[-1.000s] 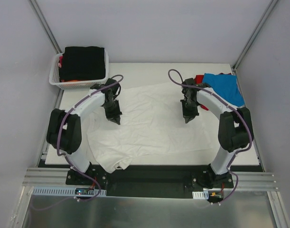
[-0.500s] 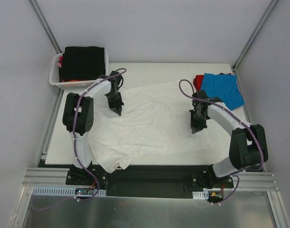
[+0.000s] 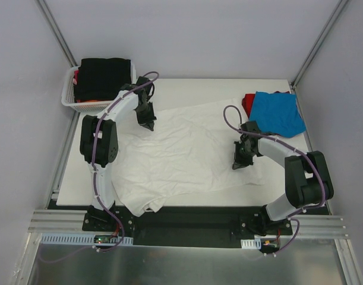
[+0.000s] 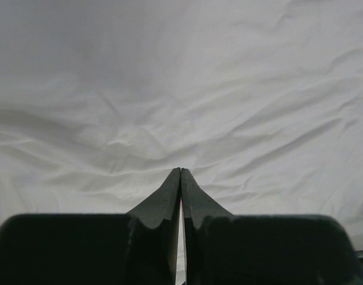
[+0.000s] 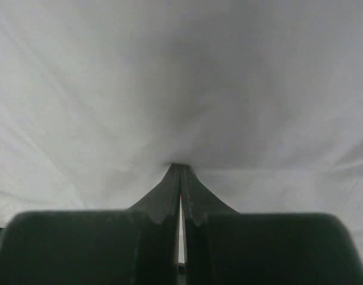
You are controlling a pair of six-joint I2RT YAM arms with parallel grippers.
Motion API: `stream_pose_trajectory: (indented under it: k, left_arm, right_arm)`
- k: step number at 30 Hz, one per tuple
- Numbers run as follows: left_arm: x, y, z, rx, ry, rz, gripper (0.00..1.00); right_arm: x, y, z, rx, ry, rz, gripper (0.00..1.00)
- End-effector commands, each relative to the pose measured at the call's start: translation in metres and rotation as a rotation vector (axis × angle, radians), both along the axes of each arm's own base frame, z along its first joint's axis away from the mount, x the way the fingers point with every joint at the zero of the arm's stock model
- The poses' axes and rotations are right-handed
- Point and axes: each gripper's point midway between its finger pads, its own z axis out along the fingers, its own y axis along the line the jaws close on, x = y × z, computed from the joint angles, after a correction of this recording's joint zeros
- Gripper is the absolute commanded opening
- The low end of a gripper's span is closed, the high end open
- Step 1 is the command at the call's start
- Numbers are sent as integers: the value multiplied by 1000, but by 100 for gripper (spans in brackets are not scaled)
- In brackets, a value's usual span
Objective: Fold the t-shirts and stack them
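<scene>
"How are the arms set?"

"The left arm reaches far out, its left gripper (image 3: 149,125) at the far edge of the white t-shirt (image 3: 187,155). The right gripper (image 3: 236,165) is bent low over the shirt's right side. The shirt lies spread across the table (image 3: 181,89)."

"And the jaws?"

"Both pressed together, only the right tips on the cloth. I can't see whether they pinch any."

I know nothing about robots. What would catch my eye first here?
A large wrinkled white cotton t-shirt sprawls across the middle of the table, one part drooping over the near edge. Over it, the left fingers and right fingers are shut, only the right tips at the cloth. A bright blue t-shirt lies far right; a white plastic lattice basket holding black cloth sits far left.
</scene>
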Motion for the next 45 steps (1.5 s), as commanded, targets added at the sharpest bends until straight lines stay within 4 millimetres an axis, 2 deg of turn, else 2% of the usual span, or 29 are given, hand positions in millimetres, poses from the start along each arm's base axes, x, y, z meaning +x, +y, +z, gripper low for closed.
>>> stream_pose_trajectory:
  k: [1, 7, 18, 24, 25, 26, 27, 28, 29, 30, 31, 32, 33, 34, 35, 36, 37, 39, 41, 44, 45]
  left_arm:
    - [-7, 2, 10, 0, -10, -55, 2]
    - [-6, 9, 14, -25, -10, -51, 3]
    - [2, 12, 13, -71, -2, -41, 3]
    - [-4, 10, 10, -84, 20, -41, 2]
    - [-12, 10, 10, -87, 31, -40, 3]
    - [-19, 9, 10, -93, 41, -43, 4]
    - [-29, 5, 10, -110, 57, -56, 7]
    - [-52, 0, 9, -114, 85, -91, 14]
    - [-66, -4, 10, -120, 98, -115, 18]
    - [-80, -5, 23, -124, 71, -136, 21]
    - [-110, -6, 13, -119, 128, -158, 24]
    - [-124, -5, 14, -119, 138, -159, 31]
    - [-137, -3, 28, -134, 111, -145, 34]
    - [-161, 1, 20, -139, 159, -132, 37]
    - [-172, 3, 22, -145, 171, -109, 41]
    - [-180, 4, 34, -166, 134, -106, 42]
    - [-195, 6, 31, -171, 157, -101, 42]
    - [-212, 9, 37, -177, 145, -99, 42]
    - [-219, 12, 42, -173, 115, -96, 42]
    - [-230, 19, 37, -156, 121, -69, 42]
    - [-236, 24, 29, -132, 144, -54, 42]
  right_arm:
    - [8, 5, -2, 27, -14, -49, 1]
    - [-10, -1, 2, 8, 28, -139, 1]
    - [-51, -16, 40, -57, 50, -195, 1]
    - [-68, -25, 45, -96, 83, -188, 1]
    - [-71, -25, 46, -97, 91, -181, 9]
    - [-69, -24, 48, -90, 85, -176, 36]
    - [-68, -22, 50, -77, 83, -170, 47]
    - [-66, -21, 53, -72, 71, -161, 54]
    - [-64, -20, 55, -69, 65, -160, 61]
    - [-59, -19, 60, -64, 49, -156, 65]
    - [-58, -19, 60, -66, 52, -151, 67]
    - [-57, -18, 61, -65, 58, -149, 69]
    - [-52, -15, 64, -55, 50, -144, 69]
    - [-51, -14, 63, -57, 60, -142, 69]
    - [-49, -11, 63, -54, 61, -131, 69]
    - [-44, -9, 66, -53, 50, -125, 68]
    - [-43, -6, 64, -59, 59, -104, 68]
    - [-37, 1, 67, -57, 53, -81, 68]
    - [-35, 12, 65, -52, 64, -29, 69]
    - [-30, 31, 67, -40, 66, 36, 70]
    - [-30, 34, 66, -44, 71, 51, 70]
